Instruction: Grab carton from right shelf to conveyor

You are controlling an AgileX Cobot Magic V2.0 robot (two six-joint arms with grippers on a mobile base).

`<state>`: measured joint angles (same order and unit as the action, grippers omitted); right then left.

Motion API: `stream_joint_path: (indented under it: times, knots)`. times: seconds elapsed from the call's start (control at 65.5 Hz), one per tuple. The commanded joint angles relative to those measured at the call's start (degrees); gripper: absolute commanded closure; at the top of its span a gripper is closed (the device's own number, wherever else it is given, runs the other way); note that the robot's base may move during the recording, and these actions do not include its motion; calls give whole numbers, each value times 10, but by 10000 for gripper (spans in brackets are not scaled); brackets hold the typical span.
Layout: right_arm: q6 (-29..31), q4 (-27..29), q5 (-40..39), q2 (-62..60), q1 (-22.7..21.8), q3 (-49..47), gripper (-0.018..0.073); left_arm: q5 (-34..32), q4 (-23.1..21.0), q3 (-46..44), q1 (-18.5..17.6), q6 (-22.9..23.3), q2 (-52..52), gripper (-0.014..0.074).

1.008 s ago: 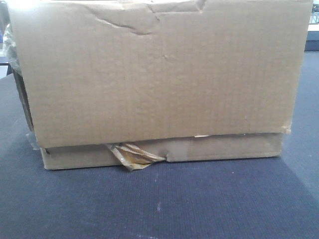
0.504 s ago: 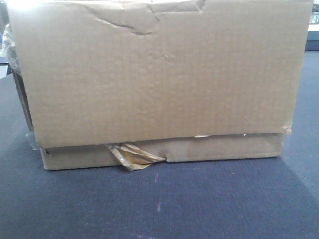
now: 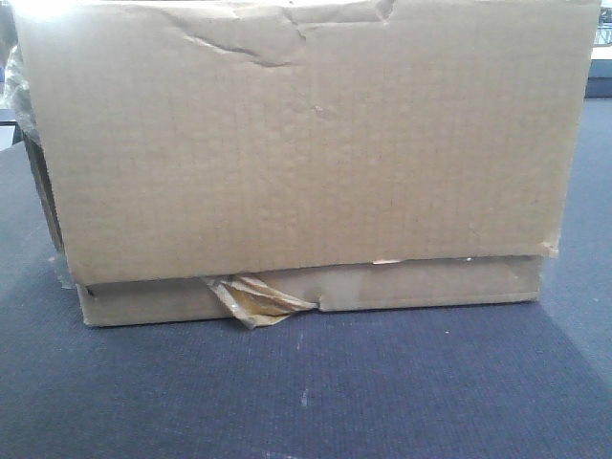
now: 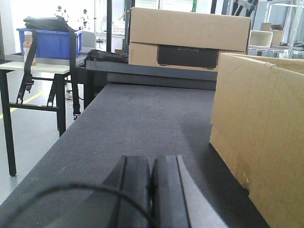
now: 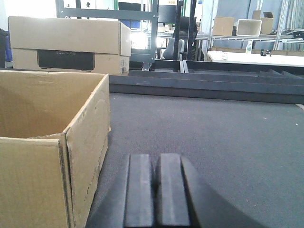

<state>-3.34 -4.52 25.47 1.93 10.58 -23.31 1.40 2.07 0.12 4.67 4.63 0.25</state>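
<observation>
The carton [image 3: 306, 163] sits on the conveyor [image 3: 306, 392], flanked by the left end effector [image 4: 151, 190] and right end effector [image 5: 156, 190], both pressed together; a second box [image 4: 190, 40] stands beyond.

The carton [image 3: 306, 163] sits on the conveyor [image 3: 306, 392], between both grippers, another box [image 4: 190, 40] behind.

Change log, front view: carton [image 3: 306, 153] on conveyor [image 3: 306, 392] — no shift in position, tilt or outline across the three pictures. Tape wad [image 3: 256, 298] at bottom seam — same shape. No change detectable.
</observation>
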Motion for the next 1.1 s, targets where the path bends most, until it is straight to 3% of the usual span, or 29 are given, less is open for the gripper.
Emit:
stream_joint_path:
  times: [0.0,0.275,0.366,0.519,0.626,0.855,1.084]
  knots:
    - [3,-5,-11,-3,-2,1,628,-11,-4,-1,3,-1,-2,605]
    - [3,-1,-12,-3,-12,4,628,-11,-4,-1,3,-1,-2,605]
    - [5,16,-33,-3,-45,18,628,-11,-4,-1,3,-1,-2,605]
    - [74,90,-78,-3,-108,73,628,-11,-4,-1,3,-1,-2,605]
    - [84,120,-133,-7,-132,132,628,-11,-4,-1,3,-1,-2,605]
    - [84,127,-255,-19,-132,233,628,-11,-4,-1,3,-1,-2,605]
    - [84,109,-229,-19,-132,233,628,-11,-4,-1,3,-1,-2,605]
